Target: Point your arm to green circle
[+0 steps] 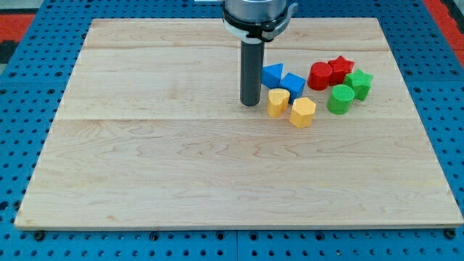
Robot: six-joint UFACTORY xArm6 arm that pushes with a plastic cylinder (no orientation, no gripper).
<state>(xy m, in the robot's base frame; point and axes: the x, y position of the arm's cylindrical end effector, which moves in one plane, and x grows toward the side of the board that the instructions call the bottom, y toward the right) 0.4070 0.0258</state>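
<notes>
Eight blocks cluster right of my tip (250, 104), green circle (339, 99) well apart from it; no gripper shows.

A pale wooden board (217, 174) fills most of the view, made of planks joined along faint horizontal seams, its grain running left to right. It rests on a blue pegboard (29, 43) dotted with rows of small holes, which shows on all sides. Red patches (14, 16) sit in the top corners. The light is even and soft, with faint shadows.
</notes>
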